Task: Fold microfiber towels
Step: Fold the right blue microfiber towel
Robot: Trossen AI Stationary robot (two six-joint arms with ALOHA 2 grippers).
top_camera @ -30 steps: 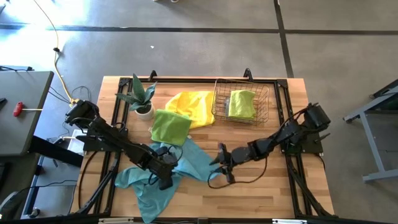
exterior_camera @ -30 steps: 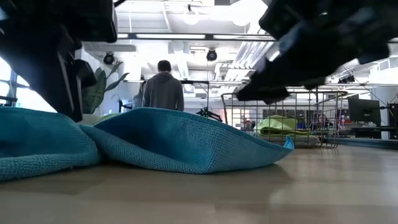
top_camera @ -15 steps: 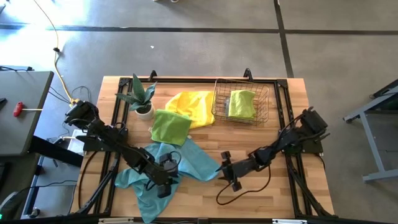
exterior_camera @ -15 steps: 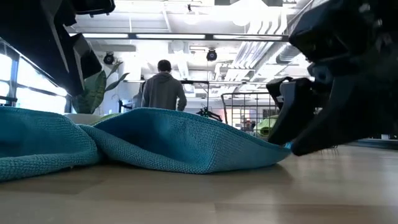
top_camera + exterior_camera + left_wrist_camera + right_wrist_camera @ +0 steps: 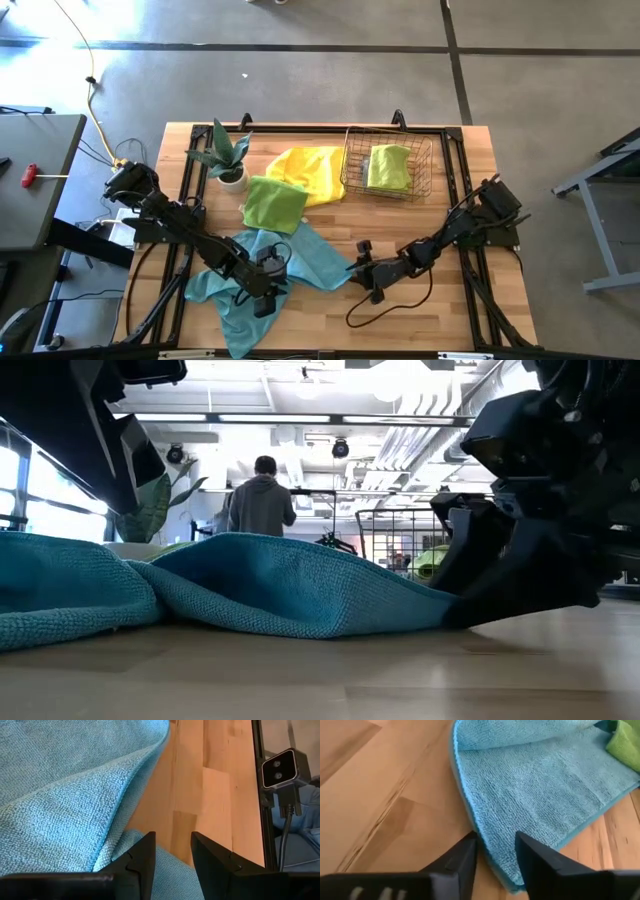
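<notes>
A teal blue microfiber towel [image 5: 247, 307] lies crumpled on the wooden table, one fold humped up [image 5: 280, 585]. My right gripper [image 5: 362, 272] is down at table height by the towel's right corner [image 5: 455, 600], open, with the towel's hem between its fingers [image 5: 492, 851]. My left gripper [image 5: 262, 300] stands open over the towel's near part, with cloth and bare wood showing between its fingers [image 5: 173, 845]. A lime green towel [image 5: 273, 203] and a yellow towel [image 5: 310, 170] lie farther back. My right gripper comes slanting down from the table's right, with one finger [image 5: 467, 852] over bare wood and the other [image 5: 530, 855] over the cloth. The hem of the towel's right corner [image 5: 485, 851] lies flat on the table between them. Whether the fingers touch it, I cannot tell.
A wire basket [image 5: 352, 175] holding a folded green towel [image 5: 388, 167] stands at the back right. A small potted plant [image 5: 228, 158] is at the back left. Bare wood lies right of and nearer than the teal towel. A person [image 5: 262, 505] stands in the room beyond.
My right gripper has sunk from well above the table to its surface, rolling as it went, and now stands at the teal towel's right corner. The towel has stayed where it was.
</notes>
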